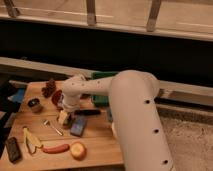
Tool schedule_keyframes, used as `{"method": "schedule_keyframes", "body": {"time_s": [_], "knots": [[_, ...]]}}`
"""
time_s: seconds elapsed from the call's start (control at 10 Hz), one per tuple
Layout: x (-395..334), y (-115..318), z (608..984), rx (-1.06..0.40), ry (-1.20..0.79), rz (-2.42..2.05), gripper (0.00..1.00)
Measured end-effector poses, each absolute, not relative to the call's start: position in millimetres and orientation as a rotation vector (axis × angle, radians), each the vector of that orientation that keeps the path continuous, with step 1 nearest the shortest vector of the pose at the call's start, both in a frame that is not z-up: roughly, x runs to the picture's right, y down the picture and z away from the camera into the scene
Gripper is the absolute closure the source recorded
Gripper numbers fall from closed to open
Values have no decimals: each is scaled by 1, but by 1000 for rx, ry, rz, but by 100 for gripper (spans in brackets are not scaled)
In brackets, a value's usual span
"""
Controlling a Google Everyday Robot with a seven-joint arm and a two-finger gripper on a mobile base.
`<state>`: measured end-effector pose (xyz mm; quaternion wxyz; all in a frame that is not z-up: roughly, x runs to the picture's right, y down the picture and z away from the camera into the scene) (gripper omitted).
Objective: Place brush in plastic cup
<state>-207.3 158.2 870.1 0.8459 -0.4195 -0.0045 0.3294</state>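
**Dark bar just right of my tool is my wrist camera, not the brush**

My tool (65, 111) hangs low over the wooden surface (102, 150), left of the frame's centre, pointing down from the white wrist above it. I cannot tell whether it is open or closed.

My wrist camera sits just to the right of my tool. The camera shows as a slim dark bar running left to right across the frame, with its left end nearest me.

There is something small and pale low at my tool, but its shape is unclear and I cannot tell what it is. A dark small cup (34, 105) stands well apart toward the left edge. A blue block (78, 126) lies just below the camera, and a silver fork (52, 127) lies lower left of my tool.

As I judge it, the brush is not yet in a cup. For the coming move I would have to take the brush across its thin width, then tip it upright, since it is long and would have to enter the cup end first.
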Motion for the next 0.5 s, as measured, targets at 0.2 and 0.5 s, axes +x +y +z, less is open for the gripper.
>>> {"method": "schedule_keyframes", "body": {"time_s": [0.2,0.5], "knots": [[-207,157,870,-881,-10,690,58],[-206,156,869,-882,-10,693,85]]}}
